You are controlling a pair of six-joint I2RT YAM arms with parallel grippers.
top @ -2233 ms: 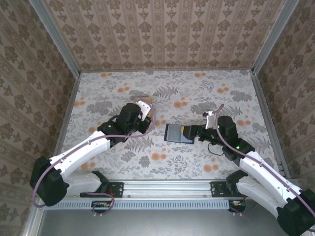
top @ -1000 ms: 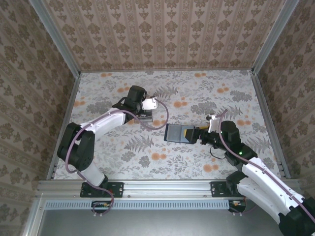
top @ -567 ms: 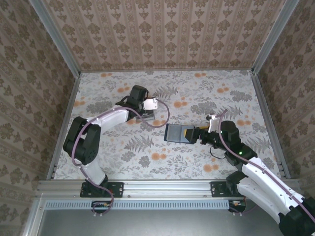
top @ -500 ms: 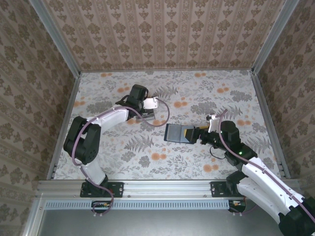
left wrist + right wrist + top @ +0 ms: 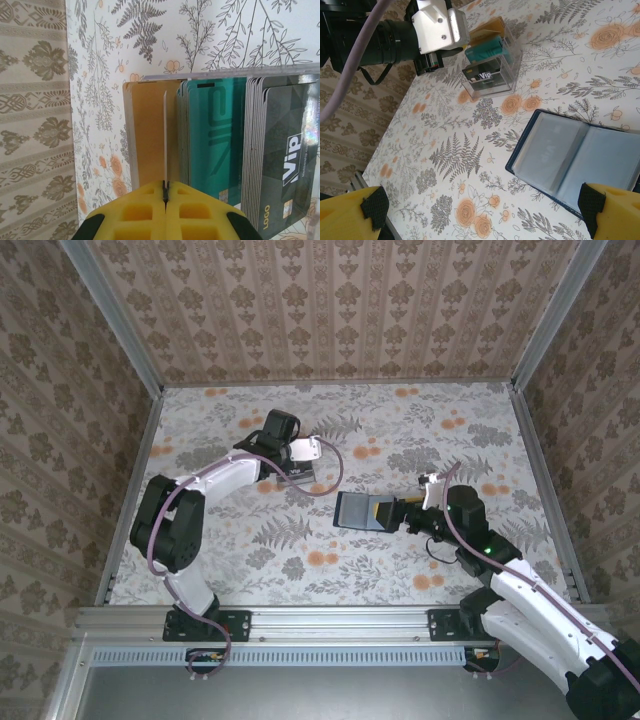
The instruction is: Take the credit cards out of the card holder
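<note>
Grips a card (image 5: 165, 135) edge-on in the clenched left gripper (image 5: 165, 197), set in a slot of the rack (image 5: 225, 76) at far left to file it, with the right gripper (image 5: 481, 205) spread wide at the right edge of the open wallet (image 5: 572, 157), near centre.

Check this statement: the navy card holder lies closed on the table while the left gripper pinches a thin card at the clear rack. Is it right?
Not quite. The card holder lies open, pockets up, as the right wrist view shows. The left gripper does pinch a thin card at the clear rack.
</note>
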